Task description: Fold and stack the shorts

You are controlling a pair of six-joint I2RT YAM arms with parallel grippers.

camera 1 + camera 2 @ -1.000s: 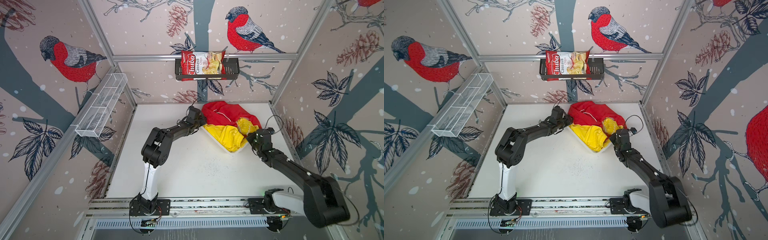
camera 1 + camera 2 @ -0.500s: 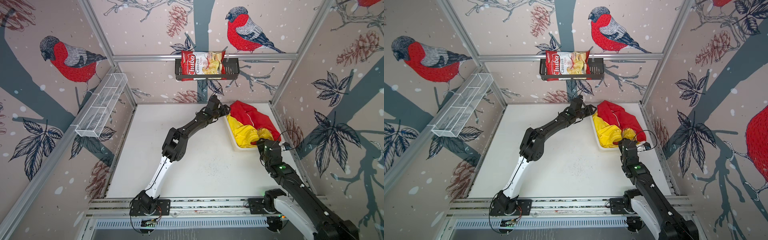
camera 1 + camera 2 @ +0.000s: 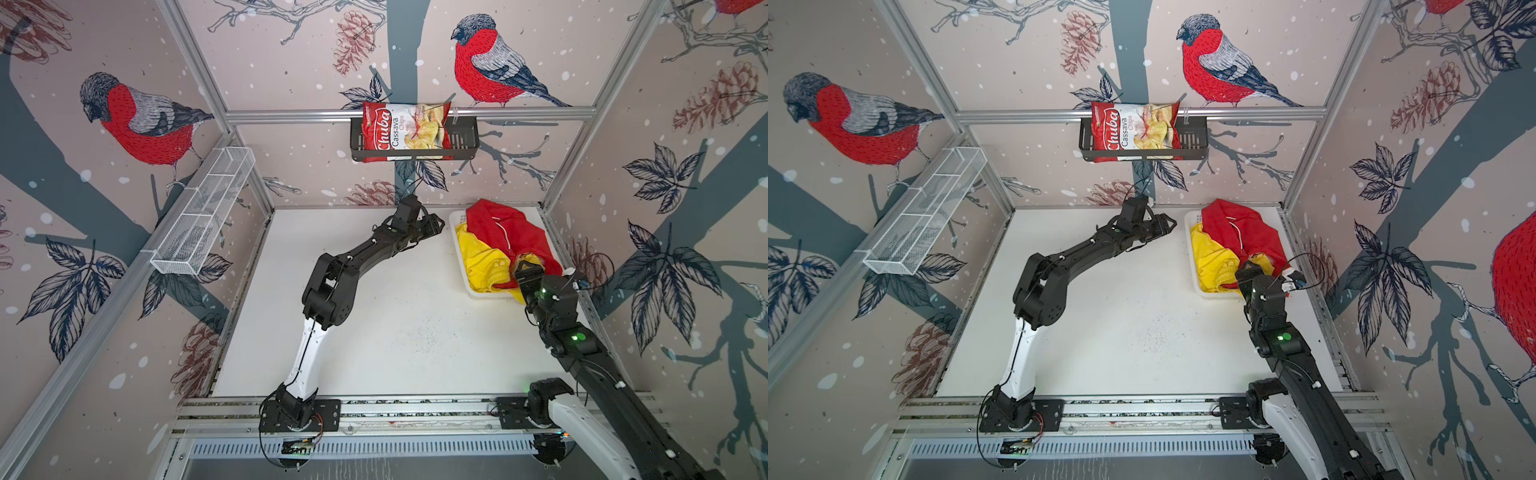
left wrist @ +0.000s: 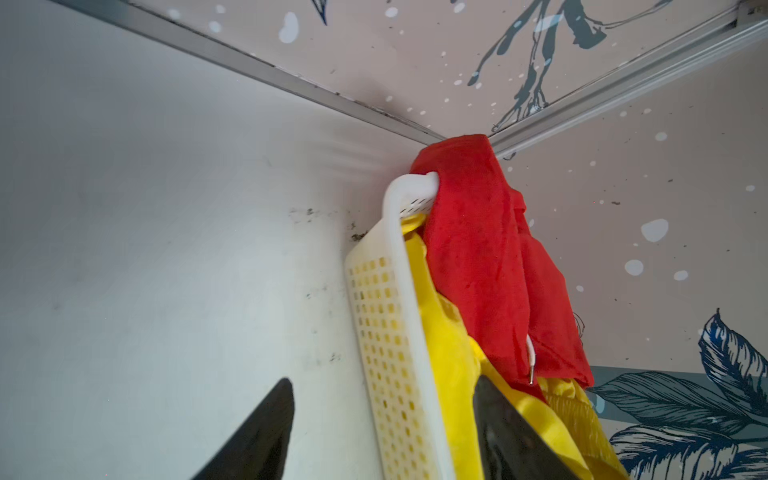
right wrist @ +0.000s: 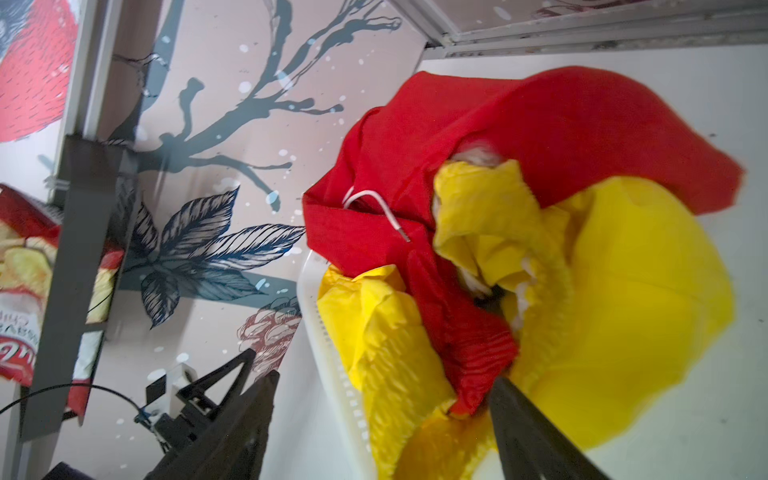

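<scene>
My left gripper (image 4: 382, 379) is open, the basket (image 4: 390, 291) just ahead; my right gripper (image 5: 382, 374) gapes at the red shorts (image 5: 540, 124) and yellow shorts (image 5: 644, 291).

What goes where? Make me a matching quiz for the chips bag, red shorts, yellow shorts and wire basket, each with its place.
Things:
1. chips bag
2. red shorts
3. yellow shorts
4. wire basket

Places:
A. mounted on the left wall
B. draped on top of the other pair
C. in the black rack on the back wall
D. lowest in the white basket, partly covered

Pairs: 1-C, 2-B, 3-D, 4-A
</scene>
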